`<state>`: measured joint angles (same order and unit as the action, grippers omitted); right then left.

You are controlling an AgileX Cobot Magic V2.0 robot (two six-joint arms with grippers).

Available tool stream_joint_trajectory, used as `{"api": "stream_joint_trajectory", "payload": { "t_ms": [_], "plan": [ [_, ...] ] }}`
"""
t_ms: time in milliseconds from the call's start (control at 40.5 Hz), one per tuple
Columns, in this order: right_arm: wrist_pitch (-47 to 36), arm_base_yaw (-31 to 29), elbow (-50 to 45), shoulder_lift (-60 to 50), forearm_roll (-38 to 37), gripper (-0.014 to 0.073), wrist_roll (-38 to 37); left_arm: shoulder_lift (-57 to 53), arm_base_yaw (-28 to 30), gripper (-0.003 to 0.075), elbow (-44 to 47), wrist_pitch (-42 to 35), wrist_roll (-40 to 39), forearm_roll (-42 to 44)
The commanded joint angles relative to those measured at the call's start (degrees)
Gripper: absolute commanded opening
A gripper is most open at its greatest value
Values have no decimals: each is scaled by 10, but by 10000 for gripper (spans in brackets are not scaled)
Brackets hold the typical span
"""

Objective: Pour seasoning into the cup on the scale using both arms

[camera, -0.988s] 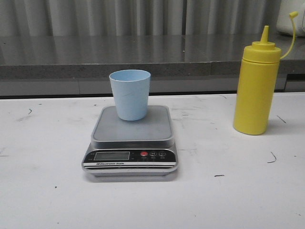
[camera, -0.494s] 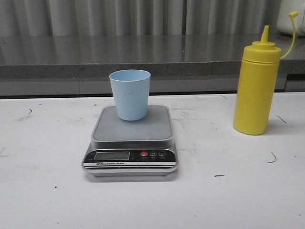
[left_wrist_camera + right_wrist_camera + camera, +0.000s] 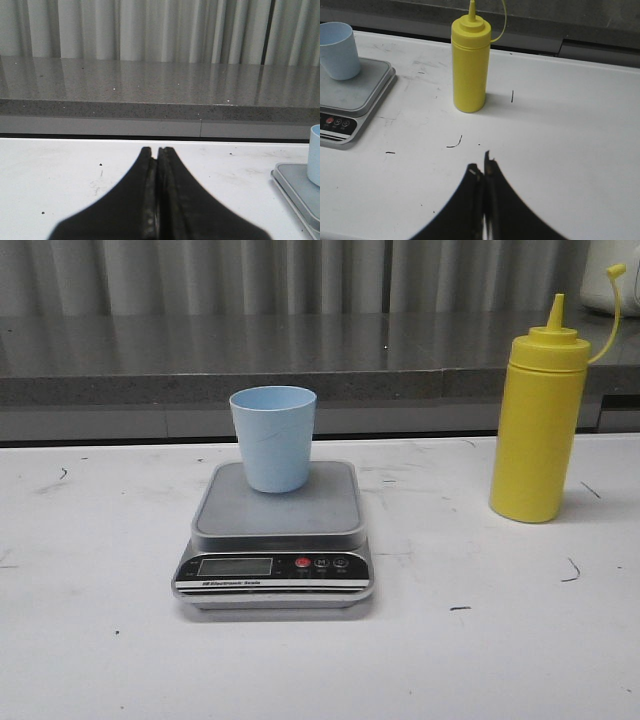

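the yellow squeeze bottle [image 3: 536, 425] stands upright on the white table [image 3: 90, 640] toward its far right corner, nozzle bare, its tethered cap [image 3: 615, 271] hanging off to the side. its plastic wall looks soft and smooth, so a hard pinch would likely squirt seasoning early; the straight mid-body seems the best place to hold, below the shoulder. how full or heavy it is cannot be told. well apart from it, near the middle of the table, the pale blue cup [image 3: 273, 438] sits on the far part of the digital scale [image 3: 275, 540]; it looks light and easy to tip. the left gripper [image 3: 157, 150] and right gripper [image 3: 483, 167] both have fingers pressed together, holding nothing.
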<state>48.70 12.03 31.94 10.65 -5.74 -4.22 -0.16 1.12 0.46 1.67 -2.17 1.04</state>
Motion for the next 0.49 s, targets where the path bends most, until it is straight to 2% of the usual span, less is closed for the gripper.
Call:
{"api": "stream_joint_trajectory", "payload": {
  "t_ms": [0, 148, 247, 469],
  "plan": [
    [-43, 0, 18, 7, -6, -69, 1, -14, -4, -20, 9, -46, 0, -6],
    [-43, 0, 18, 7, -11, -69, 1, -14, -4, -20, 9, -46, 0, -6],
    [-75, -8, -6, -9, -11, -69, 0, -14, -4, -20, 9, -46, 0, -6],
    [-288, -85, -157, -58, 3, -69, 0, -14, -4, -20, 9, -46, 0, -6]
  ]
}}
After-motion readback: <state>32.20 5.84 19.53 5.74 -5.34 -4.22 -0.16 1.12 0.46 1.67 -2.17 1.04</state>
